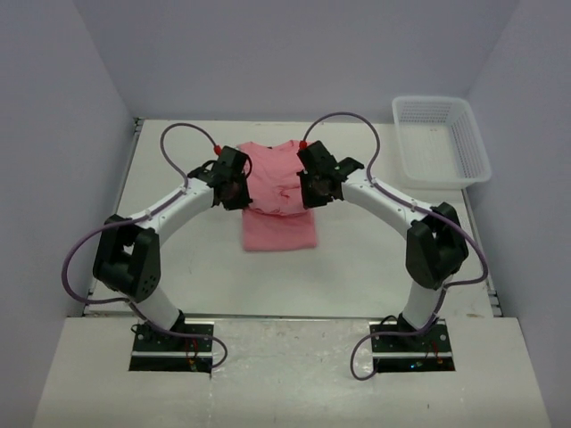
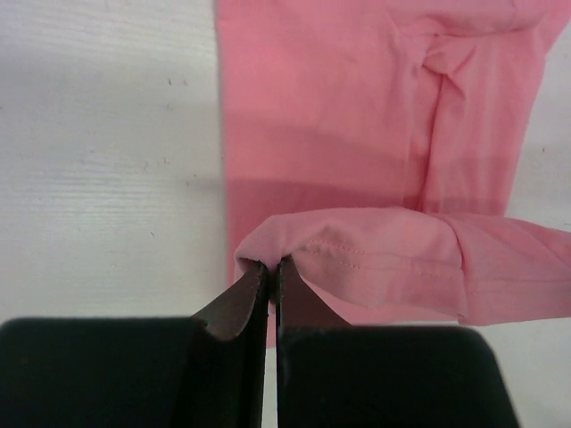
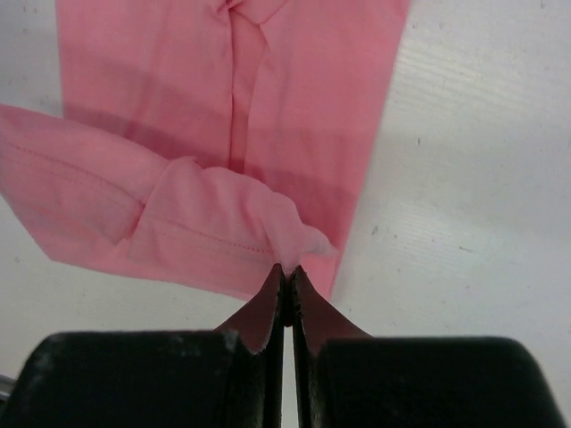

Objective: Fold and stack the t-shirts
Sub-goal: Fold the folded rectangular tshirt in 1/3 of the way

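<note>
Closest: left pincer [image 2: 268,266] shut tight, pinching a fold on the left edge of the t-shirt [image 2: 357,134] | right pincer [image 3: 287,270] shut tight, pinching a fold on its right edge | t-shirt: pink, long and narrow, mid table [image 1: 357,259], between both pincers | basket [image 1: 442,143]: white, far right, well apart

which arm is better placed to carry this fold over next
Both equally: the left gripper and right gripper each pinch a stitched edge of the t-shirt, one per side; neither is better placed.
</note>
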